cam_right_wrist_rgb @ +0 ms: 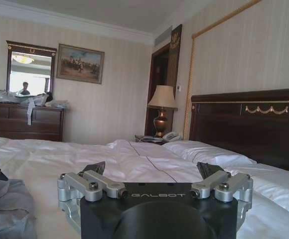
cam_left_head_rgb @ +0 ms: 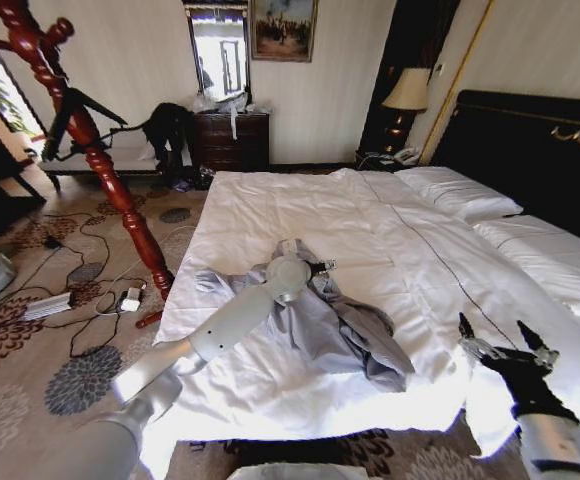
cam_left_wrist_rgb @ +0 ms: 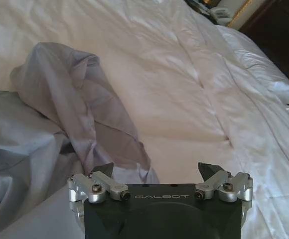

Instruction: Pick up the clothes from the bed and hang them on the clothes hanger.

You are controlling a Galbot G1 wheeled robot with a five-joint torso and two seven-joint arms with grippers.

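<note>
Only writing I can spot is "GALBOT" in pale letters on the black housing of both grippers, readable in each wrist view. Nothing else legible anywhere.

The clothes (cam_left_head_rgb: 345,330), a crumpled grey-lavender shirt, sit on the bed (cam_left_head_rgb: 410,250) near the foot end, toward the bed's left side as the robot faces it. It's bunched up, one sleeve trailing out toward the left edge of the mattress. Plenty of bare white sheet around it, especially up toward the pillows (cam_left_head_rgb: 460,192) and the dark headboard (cam_left_head_rgb: 545,150).

Left arm is stretched out long over the foot of the bed, and the left gripper (cam_left_head_rgb: 315,268) is right over the top edge of the shirt pile, tips aimed toward the headboard. In its wrist view the fingers (cam_left_wrist_rgb: 103,171) stand wide apart with nothing between them, with a fold of shirt lying just ahead of one tip.

Right gripper (cam_left_head_rgb: 505,338) is over the bed's near side on the right, fingers also spread wide and empty, well apart from the shirt.

Floor to the left is cluttered: a red wooden coat stand (cam_left_head_rgb: 90,140) leaning across, with cables and a power strip (cam_left_head_rgb: 48,305) on the patterned carpet.
</note>
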